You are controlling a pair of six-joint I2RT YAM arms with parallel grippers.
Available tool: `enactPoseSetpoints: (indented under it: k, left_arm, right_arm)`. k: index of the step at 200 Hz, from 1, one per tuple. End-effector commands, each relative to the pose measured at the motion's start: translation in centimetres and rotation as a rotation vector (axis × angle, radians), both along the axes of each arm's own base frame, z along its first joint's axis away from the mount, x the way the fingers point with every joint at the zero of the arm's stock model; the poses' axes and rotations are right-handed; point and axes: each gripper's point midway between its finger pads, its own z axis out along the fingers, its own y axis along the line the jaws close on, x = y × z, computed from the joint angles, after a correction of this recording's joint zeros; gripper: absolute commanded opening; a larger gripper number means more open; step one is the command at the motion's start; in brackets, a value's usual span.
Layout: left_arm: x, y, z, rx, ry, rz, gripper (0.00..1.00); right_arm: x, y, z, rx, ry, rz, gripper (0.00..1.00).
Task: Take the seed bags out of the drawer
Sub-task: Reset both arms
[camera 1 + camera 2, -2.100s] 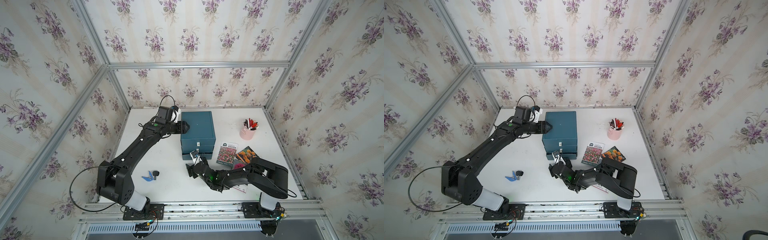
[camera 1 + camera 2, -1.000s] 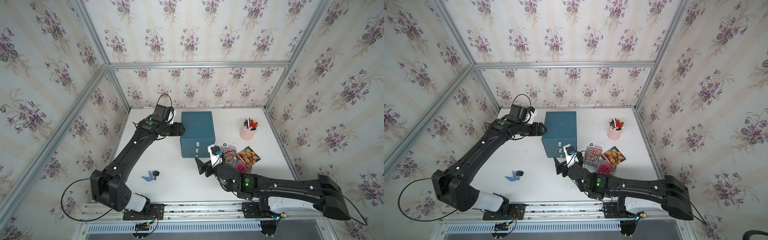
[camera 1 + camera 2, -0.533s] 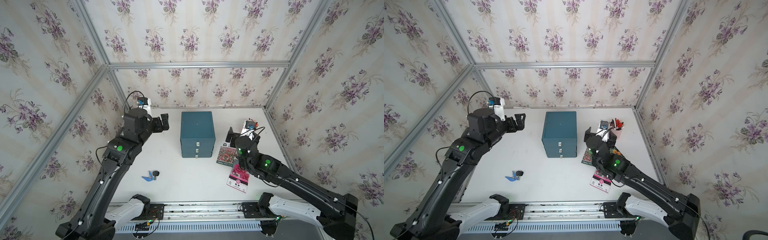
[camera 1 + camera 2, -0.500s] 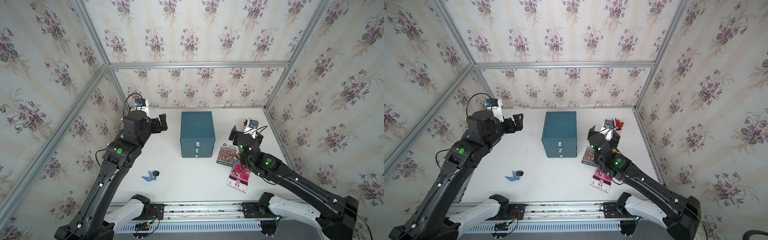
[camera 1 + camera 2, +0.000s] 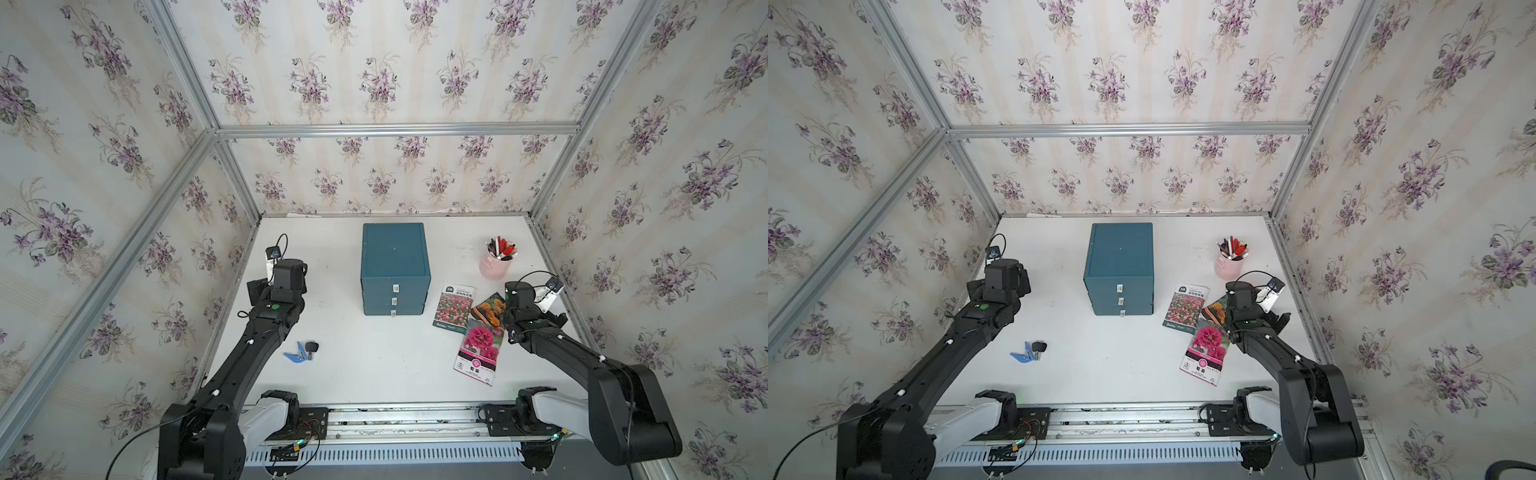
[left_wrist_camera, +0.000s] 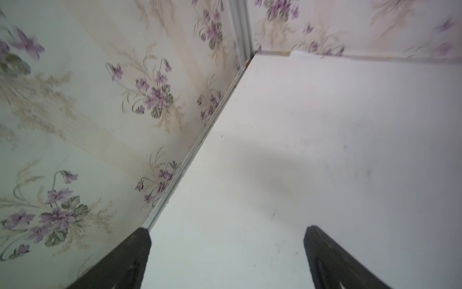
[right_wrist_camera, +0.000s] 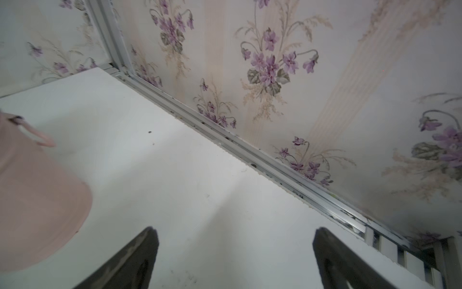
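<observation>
Only the top views take in the three seed bags (image 5: 1185, 309), all lying flat on the white table (image 5: 374, 374) to the right of the teal drawer chest (image 5: 395, 253), whose three drawers sit flush. The flower-field bag (image 5: 454, 308) lies nearest the chest. The marigold bag (image 5: 489, 311) is just beyond it, partly under the right arm, and the pink-bloom bag (image 5: 478, 353) lies in front of both.

The left wrist view shows the left gripper (image 6: 228, 231) spread wide and empty over bare table by the wall left of the chest. The right gripper (image 7: 236, 230) is equally wide and empty beside the pink cup (image 7: 37, 195). The cup's pens and the blue-tagged keys (image 5: 301, 352) front-left of the chest show only from above.

Purple-flowered wallpaper (image 5: 374, 83) in an aluminium frame (image 5: 395, 129) encloses the table
</observation>
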Motion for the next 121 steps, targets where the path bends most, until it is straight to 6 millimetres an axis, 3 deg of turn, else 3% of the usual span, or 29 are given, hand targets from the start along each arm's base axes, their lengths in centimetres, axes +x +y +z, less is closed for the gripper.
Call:
enactPoseSetpoints:
  k: [1, 21, 38, 51, 68, 90, 108, 121]
  left_arm:
    - [1.3, 0.8, -0.5, 0.0, -0.106, 0.034, 1.0]
    - [2.5, 0.4, -1.3, -0.009, -0.114, -0.009, 1.0]
    - [3.0, 0.5, -2.0, -0.003, -0.114, -0.027, 1.0]
    - [2.9, 0.7, -2.9, -0.02, -0.126, -0.029, 1.0]
    - [3.0, 0.9, -3.6, -0.041, -0.15, -0.032, 1.0]
    - [3.6, 0.6, -3.9, -0.055, -0.189, -0.054, 1.0]
    - [3.9, 0.4, -4.1, -0.067, -0.219, -0.058, 1.0]
    - [4.1, 0.2, -4.4, -0.074, -0.239, -0.07, 1.0]
  right_arm:
    - [1.7, -0.1, 1.0, -0.007, -0.111, -0.025, 1.0]
    - [3.1, 0.6, 1.1, 0.0, -0.124, 0.05, 0.99]
    - [5.1, 2.9, -0.2, 0.083, -0.027, 0.192, 0.98]
    - [4.8, 3.6, -0.8, 0.097, 0.002, 0.189, 0.99]
    - [4.6, 4.0, 0.4, 0.062, -0.116, 0.236, 0.99]
    - [5.3, 6.5, 4.1, -0.009, -0.371, 0.498, 1.0]
    - [6.0, 6.7, 4.0, -0.06, -0.364, 0.548, 1.0]
    - [6.7, 8.0, 4.3, -0.052, -0.423, 0.685, 1.0]
